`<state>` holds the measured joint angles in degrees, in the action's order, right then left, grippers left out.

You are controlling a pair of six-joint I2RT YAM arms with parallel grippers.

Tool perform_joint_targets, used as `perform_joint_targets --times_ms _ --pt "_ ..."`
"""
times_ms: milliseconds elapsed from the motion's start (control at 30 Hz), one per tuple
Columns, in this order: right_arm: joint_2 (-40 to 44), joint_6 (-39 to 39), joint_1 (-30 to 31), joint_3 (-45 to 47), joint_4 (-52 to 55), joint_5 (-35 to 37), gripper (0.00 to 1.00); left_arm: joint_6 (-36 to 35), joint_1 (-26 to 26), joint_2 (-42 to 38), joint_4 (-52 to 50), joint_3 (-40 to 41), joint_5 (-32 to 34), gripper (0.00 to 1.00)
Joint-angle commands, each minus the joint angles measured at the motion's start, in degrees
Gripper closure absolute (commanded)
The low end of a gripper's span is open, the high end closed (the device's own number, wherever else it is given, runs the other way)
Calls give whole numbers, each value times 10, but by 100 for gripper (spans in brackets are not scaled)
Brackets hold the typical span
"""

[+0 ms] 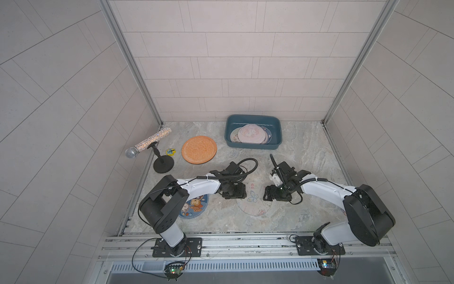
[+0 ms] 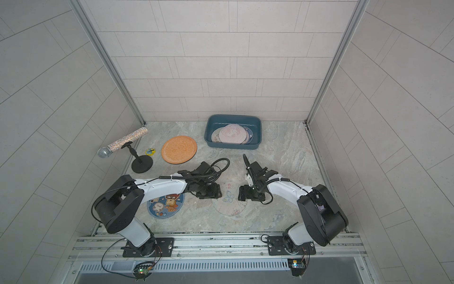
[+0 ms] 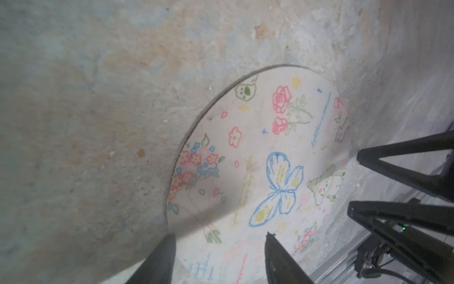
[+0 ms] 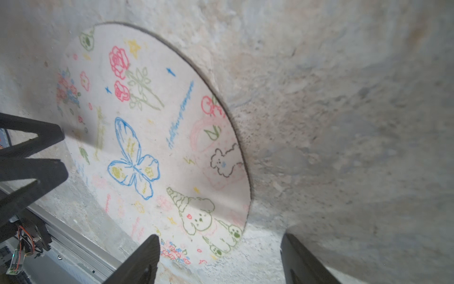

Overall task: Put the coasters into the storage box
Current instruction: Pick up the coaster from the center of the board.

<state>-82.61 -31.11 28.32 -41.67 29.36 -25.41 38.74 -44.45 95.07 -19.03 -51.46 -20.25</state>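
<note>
A cream coaster with a blue butterfly (image 1: 253, 199) (image 2: 228, 201) lies flat on the stone table, between my two grippers. My left gripper (image 1: 245, 194) (image 3: 219, 242) is open, low at the coaster's left edge, one finger over the disc (image 3: 258, 159). My right gripper (image 1: 265, 194) (image 4: 219, 237) is open at the right edge, straddling the rim (image 4: 152, 137). An orange coaster (image 1: 199, 149) lies back left. A blue cartoon coaster (image 1: 196, 206) is partly hidden under the left arm. The teal storage box (image 1: 253, 145) holds several coasters, a pink one (image 1: 251, 134) on top.
A glittery microphone (image 1: 147, 145) on a black round stand base (image 1: 163, 166) sits at the far left, with a small yellow badge (image 1: 170, 151) beside it. A metal rail (image 1: 245, 243) runs along the front edge. Tiled walls close in three sides.
</note>
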Motion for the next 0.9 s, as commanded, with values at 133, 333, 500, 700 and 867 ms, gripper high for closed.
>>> perform_joint_targets --times_ms 133,333,500,700,867 --pt "-7 9 -1 1 5 16 25 -2 -20 23 -71 -32 53 45" --pt "-9 8 -1 4 0 14 27 8 -20 -2 -86 -34 61 45" --pt "-18 4 1 5 -12 2 28 11 -20 2 -82 -30 67 43" --pt "-26 5 5 -1 -12 2 31 19 -20 25 -57 -31 61 44" --pt "-36 5 13 1 -15 3 33 19 -20 48 -51 -40 54 44"
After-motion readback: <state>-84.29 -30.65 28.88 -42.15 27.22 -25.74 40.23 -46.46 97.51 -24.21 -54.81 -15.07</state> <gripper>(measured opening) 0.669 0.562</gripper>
